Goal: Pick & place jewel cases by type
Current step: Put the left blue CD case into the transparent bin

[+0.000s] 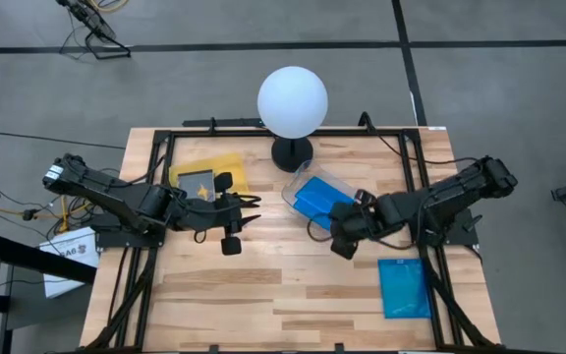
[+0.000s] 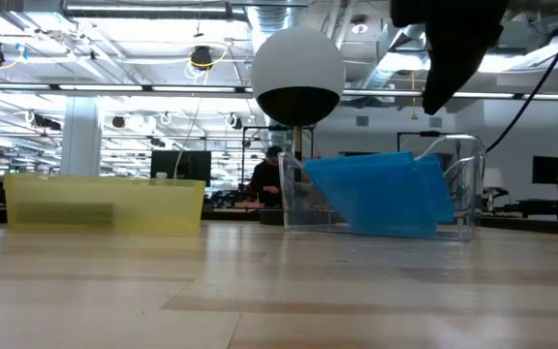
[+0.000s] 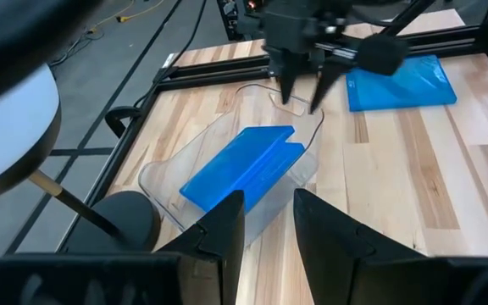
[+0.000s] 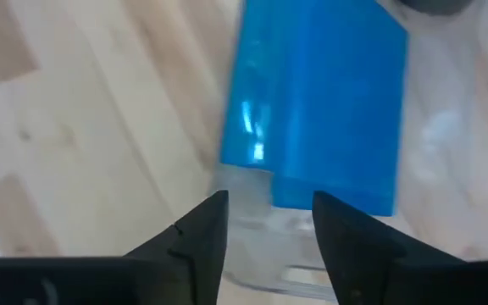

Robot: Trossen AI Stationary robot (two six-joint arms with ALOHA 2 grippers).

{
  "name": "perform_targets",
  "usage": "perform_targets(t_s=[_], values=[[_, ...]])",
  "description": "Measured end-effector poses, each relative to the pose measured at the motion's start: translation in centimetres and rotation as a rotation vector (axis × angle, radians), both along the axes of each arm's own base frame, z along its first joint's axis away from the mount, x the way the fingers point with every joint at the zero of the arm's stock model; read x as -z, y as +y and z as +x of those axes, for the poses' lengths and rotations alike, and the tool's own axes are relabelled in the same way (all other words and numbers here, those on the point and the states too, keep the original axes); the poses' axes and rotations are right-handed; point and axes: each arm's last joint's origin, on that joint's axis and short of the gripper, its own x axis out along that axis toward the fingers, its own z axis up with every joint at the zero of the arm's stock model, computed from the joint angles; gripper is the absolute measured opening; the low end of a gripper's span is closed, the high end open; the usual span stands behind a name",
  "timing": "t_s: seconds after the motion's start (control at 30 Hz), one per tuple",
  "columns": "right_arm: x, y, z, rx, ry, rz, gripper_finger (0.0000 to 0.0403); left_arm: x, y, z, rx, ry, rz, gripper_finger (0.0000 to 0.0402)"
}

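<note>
Blue jewel cases sit in the clear tray at mid-table; in the low view they lean tilted against its wall. One more blue case lies flat on the wood near the right front. A dark case lies in the yellow tray. My right gripper hovers open over the clear tray's near right rim, with the blue cases just beyond its fingers. My left gripper is slightly open and empty between the two trays, pointing at the clear tray.
A white globe lamp stands on a black base just behind the clear tray. A black frame edges the table. Bare wood stretches across the near half.
</note>
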Motion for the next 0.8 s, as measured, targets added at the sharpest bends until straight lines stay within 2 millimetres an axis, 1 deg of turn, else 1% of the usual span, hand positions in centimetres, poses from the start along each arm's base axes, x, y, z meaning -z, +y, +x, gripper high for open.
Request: perform_targets(t_s=[0.1, 0.23, 0.47, 0.53, 0.6, 0.67, 0.73, 0.8], values=[[-0.2, -1.2, 0.0, 0.019, 0.037, -0.016, 0.0157, 0.1, 0.0, 0.0, -0.001, 0.010, 0.002, 0.0097], [-0.2, -2.3, 0.3, 0.031, 0.052, -0.005, 0.0155, 0.4, 0.1, -0.2, -0.008, 0.039, 0.000, 0.0097], [0.4, -3.0, 0.7, 0.044, 0.095, 0.009, 0.0179, 0.6, 0.1, -0.3, -0.014, 0.066, 0.001, 0.0097], [1.0, -2.9, 1.3, 0.029, 0.103, 0.020, 0.0189, 0.6, 0.1, -0.3, -0.014, 0.065, 0.000, 0.0097], [2.0, -2.8, 1.6, 0.007, 0.166, 0.011, 0.0200, 0.6, 0.1, -0.4, -0.015, 0.068, 0.000, 0.0097], [2.5, -2.7, 2.1, -0.004, 0.190, 0.002, 0.0211, 0.6, 0.1, -0.4, -0.016, 0.070, 0.001, 0.0097], [3.4, -2.6, 2.3, -0.021, 0.268, -0.018, 0.0221, 0.7, 0.2, -0.4, -0.016, 0.073, 0.002, 0.0097], [4.2, -2.5, 3.0, -0.041, 0.286, -0.025, 0.0230, 0.7, 0.2, -0.4, -0.020, 0.075, 0.006, 0.0097]])
